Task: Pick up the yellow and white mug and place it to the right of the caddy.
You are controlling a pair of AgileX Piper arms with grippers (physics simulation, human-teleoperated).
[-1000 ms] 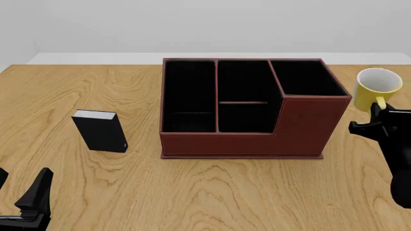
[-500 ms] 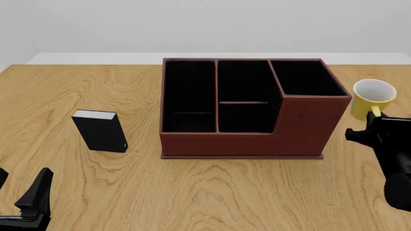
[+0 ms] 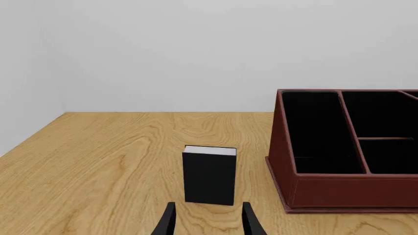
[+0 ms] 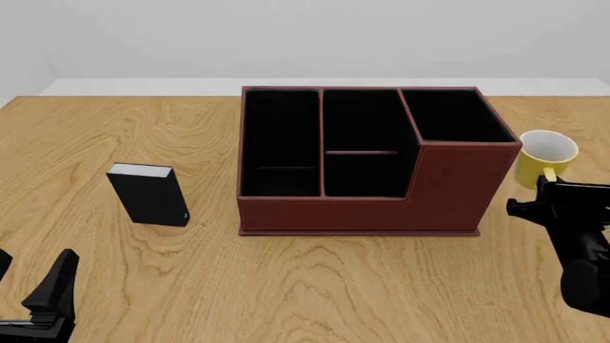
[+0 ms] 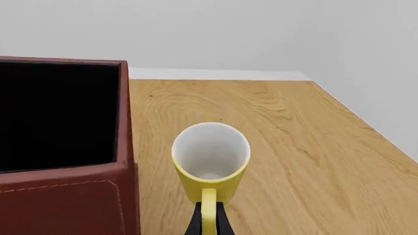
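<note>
The yellow and white mug (image 4: pixel 546 153) stands upright just right of the reddish-brown caddy (image 4: pixel 362 209), low over the table; I cannot tell whether it touches the wood. My right gripper (image 4: pixel 549 183) is shut on the mug's yellow handle (image 5: pixel 207 211), with the black fingers (image 5: pixel 195 224) pinching it from both sides. The right wrist view shows the mug's white inside (image 5: pixel 210 149) next to the caddy's right wall (image 5: pixel 65 196). My left gripper (image 4: pixel 31 287) is open and empty at the table's near left corner; it also shows in the left wrist view (image 3: pixel 209 225).
A small black book-like box (image 4: pixel 148 194) stands upright left of the caddy, and it shows ahead of the left gripper in the left wrist view (image 3: pixel 209 176). The table's right edge (image 5: pixel 365 127) runs close beyond the mug.
My right gripper has carried the mug downward and slightly nearer, lowering it beside the caddy's right wall. The left arm has not moved.
</note>
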